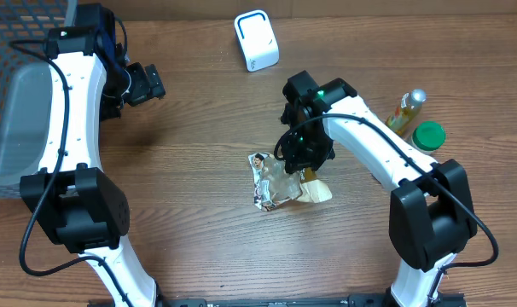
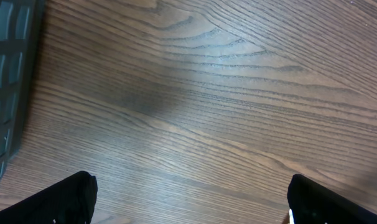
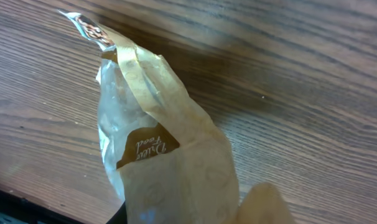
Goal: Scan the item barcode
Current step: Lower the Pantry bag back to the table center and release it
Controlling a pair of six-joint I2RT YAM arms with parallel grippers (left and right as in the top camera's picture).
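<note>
The item is a crinkled clear and tan snack bag [image 1: 280, 183] with a printed picture at its left end. My right gripper [image 1: 303, 158] is shut on the bag's right end. In the right wrist view the bag [image 3: 170, 155] fills the middle and hides the fingertips. A shadow lies under it on the wood. No barcode shows in any view. A white scanner [image 1: 256, 40] stands at the back of the table, well apart from the bag. My left gripper [image 1: 143, 83] hangs open over bare wood at the far left, its fingers [image 2: 64, 202] wide apart and nothing between them.
A grey mesh basket [image 1: 20, 111] sits at the left edge, and its corner shows in the left wrist view [image 2: 8, 74]. A yellow bottle with a silver cap [image 1: 408, 111] and a green-lidded jar [image 1: 428, 136] stand to the right of my right arm.
</note>
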